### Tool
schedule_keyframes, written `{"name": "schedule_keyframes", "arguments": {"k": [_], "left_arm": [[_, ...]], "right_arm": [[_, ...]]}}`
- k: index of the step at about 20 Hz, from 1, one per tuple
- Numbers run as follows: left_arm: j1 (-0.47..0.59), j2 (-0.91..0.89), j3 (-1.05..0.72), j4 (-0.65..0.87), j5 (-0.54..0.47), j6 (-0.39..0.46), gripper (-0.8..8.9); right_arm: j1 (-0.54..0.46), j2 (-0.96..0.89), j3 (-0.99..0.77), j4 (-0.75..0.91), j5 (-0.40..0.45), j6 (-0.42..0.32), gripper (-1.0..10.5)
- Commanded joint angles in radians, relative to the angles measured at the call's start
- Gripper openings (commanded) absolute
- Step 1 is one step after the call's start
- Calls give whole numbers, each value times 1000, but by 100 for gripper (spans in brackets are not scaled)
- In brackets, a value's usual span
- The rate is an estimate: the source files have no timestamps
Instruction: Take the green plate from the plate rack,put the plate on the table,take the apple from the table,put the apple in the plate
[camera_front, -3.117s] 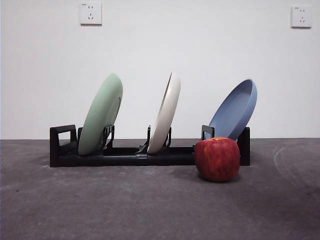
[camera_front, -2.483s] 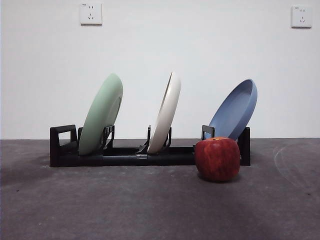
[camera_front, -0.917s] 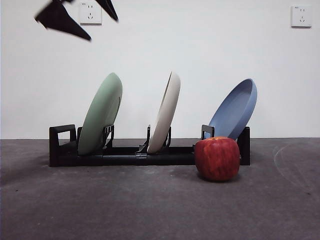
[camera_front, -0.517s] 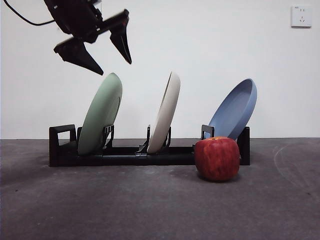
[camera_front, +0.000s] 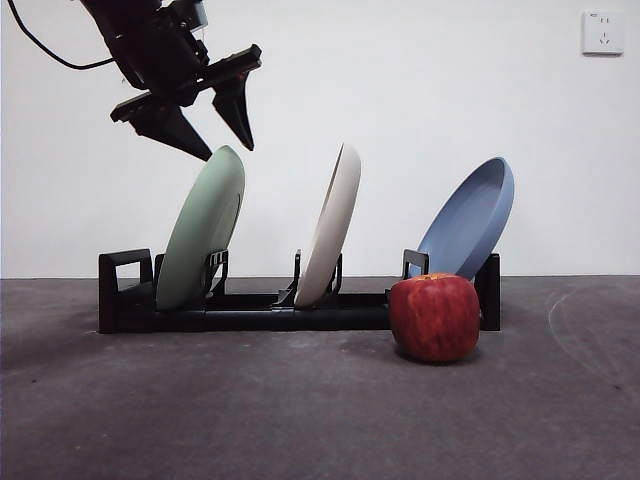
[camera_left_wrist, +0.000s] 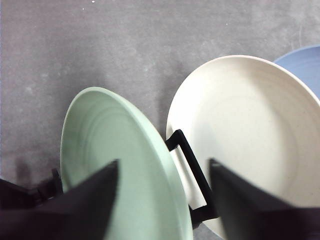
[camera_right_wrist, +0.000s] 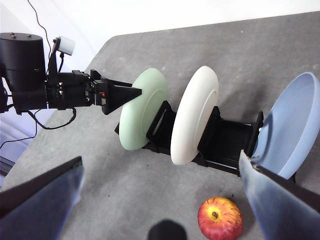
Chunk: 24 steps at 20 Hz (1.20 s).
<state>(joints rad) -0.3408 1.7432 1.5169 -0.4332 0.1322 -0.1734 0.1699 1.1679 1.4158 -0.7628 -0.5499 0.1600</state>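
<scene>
In the left wrist view the green plate (camera_left_wrist: 125, 170) runs off the picture's edge between the left gripper (camera_left_wrist: 162, 167) jaws, whose tips are blurred. The cream-white plate (camera_left_wrist: 245, 145) hides part of the plate rack (camera_left_wrist: 192, 175), and the blue plate (camera_left_wrist: 305, 62) shows only as a sliver. In the front view the apple (camera_front: 434, 317) covers the blue plate's foot. The right gripper (camera_right_wrist: 160, 175) is blurred and cut off.

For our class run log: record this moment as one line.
left gripper: open, straddling green plate rim | green plate: in plate rack | apple: on table
</scene>
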Motion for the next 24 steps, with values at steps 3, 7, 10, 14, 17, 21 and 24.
{"name": "schedule_keyframes", "arguments": {"k": [3,7,10,14,17,21,24], "left_arm": [[1,11,-1,-24,-2,29,79],[2,11,-1,-42,-2,29,53],[2,11,0,-43,-2,29,53],[1,11,52,-83,6,28,53],[-5,11,135,-136,8,28,50],[-5,11,257,-191,90,28,-12],[-5,11,369,-273,111,29,-12]], "right_arm": [[2,2,6,4,0,-7,535],[2,2,6,4,1,-7,534],[2,2,6,3,1,-7,534],[2,2,6,3,1,-7,534],[2,2,6,3,0,-6,534],[2,2,6,3,0,-6,534],[2,2,6,3,0,-6,534]]}}
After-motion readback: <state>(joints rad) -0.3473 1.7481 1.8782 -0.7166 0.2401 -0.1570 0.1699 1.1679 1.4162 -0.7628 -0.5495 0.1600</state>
